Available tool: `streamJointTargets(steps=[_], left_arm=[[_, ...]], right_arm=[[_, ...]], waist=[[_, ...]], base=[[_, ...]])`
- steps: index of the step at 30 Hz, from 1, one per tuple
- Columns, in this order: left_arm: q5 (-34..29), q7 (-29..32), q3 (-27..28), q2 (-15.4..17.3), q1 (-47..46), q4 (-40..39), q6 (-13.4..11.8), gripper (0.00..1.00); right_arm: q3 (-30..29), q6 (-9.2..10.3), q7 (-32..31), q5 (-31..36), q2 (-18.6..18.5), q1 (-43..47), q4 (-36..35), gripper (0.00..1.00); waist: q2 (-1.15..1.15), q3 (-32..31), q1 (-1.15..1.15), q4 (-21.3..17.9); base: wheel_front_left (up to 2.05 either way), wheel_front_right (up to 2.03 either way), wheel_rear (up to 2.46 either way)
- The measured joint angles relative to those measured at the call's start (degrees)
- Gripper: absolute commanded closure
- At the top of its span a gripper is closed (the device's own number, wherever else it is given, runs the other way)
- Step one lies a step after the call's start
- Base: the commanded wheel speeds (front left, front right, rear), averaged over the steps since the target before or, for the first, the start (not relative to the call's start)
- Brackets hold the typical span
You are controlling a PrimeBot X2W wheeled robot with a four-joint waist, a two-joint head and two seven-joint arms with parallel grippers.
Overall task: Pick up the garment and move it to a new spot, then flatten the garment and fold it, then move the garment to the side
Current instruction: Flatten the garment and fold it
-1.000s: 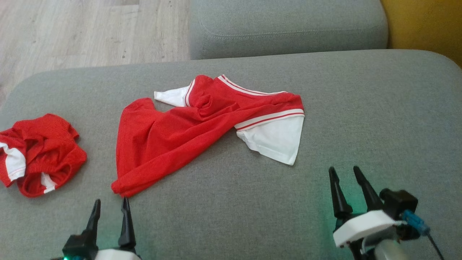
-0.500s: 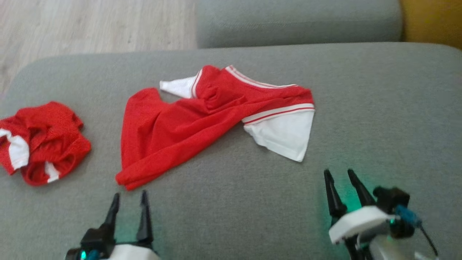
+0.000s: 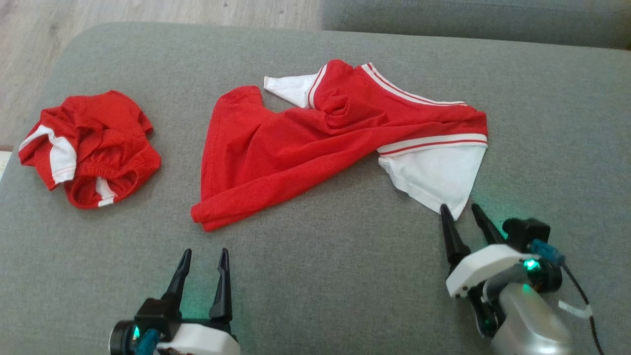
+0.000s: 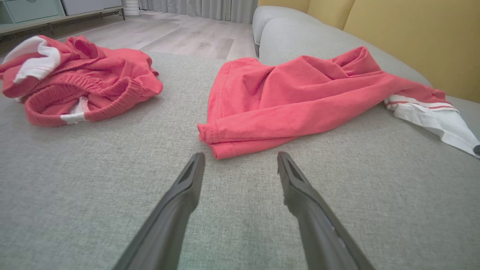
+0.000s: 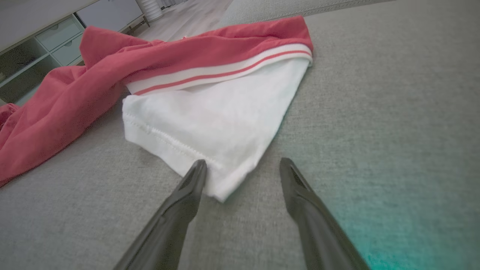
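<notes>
Now my left hand (image 3: 205, 251) and right hand (image 3: 459, 207) are wide open and empty, and the garment (image 3: 305, 143) lies just ahead of both on the sofa (image 3: 345, 276), soft and light I think, so I would pinch its hem corner (image 3: 209, 219) and white sleeve (image 3: 434, 170).

You have a broad grey seat cushion (image 3: 345, 286) before you. Toward its left end lies a crumpled pair of red shorts (image 3: 91, 148) with white trim and an elastic waistband. Beyond the cushion's far edge you can see pale wooden floor (image 3: 148, 10) and a second grey cushion (image 3: 468, 19). Farther off from the cushion stands a cabinet with drawers (image 5: 56, 41).
</notes>
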State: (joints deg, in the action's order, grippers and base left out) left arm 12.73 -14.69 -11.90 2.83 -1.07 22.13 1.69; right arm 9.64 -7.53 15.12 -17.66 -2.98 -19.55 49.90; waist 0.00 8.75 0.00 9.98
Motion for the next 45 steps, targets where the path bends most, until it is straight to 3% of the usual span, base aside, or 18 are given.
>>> streamJointTargets(steps=[1,2,3,8,11,16,25,27,30,37,45], left_arm=[[0.0,0.0,-0.1,0.0,-0.1,0.0,0.0,0.00],[0.0,0.0,-0.1,0.0,-0.2,0.0,-0.1,0.00],[0.2,0.0,-0.2,0.0,-0.3,0.0,-0.2,0.00],[0.5,0.0,-0.4,0.0,-0.9,0.0,-0.2,0.00],[0.9,0.0,-0.4,0.0,-0.9,0.0,-0.2,0.00],[0.9,0.0,0.0,0.0,-0.9,0.2,-0.1,0.00],[2.4,0.0,0.6,0.0,0.8,1.3,-0.1,0.00],[2.7,0.0,0.7,0.0,1.3,1.6,-0.1,0.00],[2.9,0.0,0.7,0.0,1.5,1.7,-0.1,0.00],[1.9,0.0,1.1,0.0,1.3,1.6,-0.3,0.00],[-0.8,0.0,2.4,0.0,1.6,0.3,-1.7,0.00]], right_arm=[[-0.1,0.00,0.0,0.1,0.0,-0.7,0.6,0.10],[-0.1,0.00,0.0,0.0,0.0,-1.4,1.1,0.45],[0.0,0.00,0.0,0.0,-0.1,-1.9,1.5,1.00],[-1.0,0.00,0.0,0.9,-0.1,-2.5,3.2,1.00],[-6.3,0.00,-0.1,3.3,0.1,-2.2,2.4,1.00],[-14.1,0.00,-0.3,5.9,-3.8,0.9,-0.2,1.00],[-18.3,0.00,-0.3,7.2,-4.0,6.5,-3.4,1.00],[-18.4,0.00,-0.3,7.1,-3.1,7.2,-5.2,0.00],[-17.9,0.00,-0.3,7.2,-2.4,7.6,-8.2,0.00],[-12.9,0.00,-0.3,8.0,-0.6,10.2,-22.7,0.00],[-8.9,0.00,-0.3,9.0,0.2,16.0,-23.4,0.00]], waist=[[0.00,0.2,0.00,0.1],[0.00,0.3,0.01,0.1],[0.00,0.4,0.00,0.1],[0.00,0.2,0.00,-0.8],[0.00,-0.2,0.01,-1.6],[0.00,-1.4,0.00,-2.9],[0.00,-3.4,0.00,-5.4],[0.00,-3.8,0.00,-5.9],[0.00,-3.9,-0.01,-6.4],[0.00,-4.3,0.00,-8.0],[0.00,-6.0,-0.01,-8.9]], base=[[0.00,0.00,0.00],[0.00,0.00,0.00],[0.00,0.00,0.00],[0.00,0.00,0.00],[0.00,0.00,0.00],[0.00,0.00,0.00],[0.00,0.00,0.00],[0.00,0.00,0.00],[0.00,0.00,0.00],[0.00,0.00,0.00],[0.00,0.00,0.00]])
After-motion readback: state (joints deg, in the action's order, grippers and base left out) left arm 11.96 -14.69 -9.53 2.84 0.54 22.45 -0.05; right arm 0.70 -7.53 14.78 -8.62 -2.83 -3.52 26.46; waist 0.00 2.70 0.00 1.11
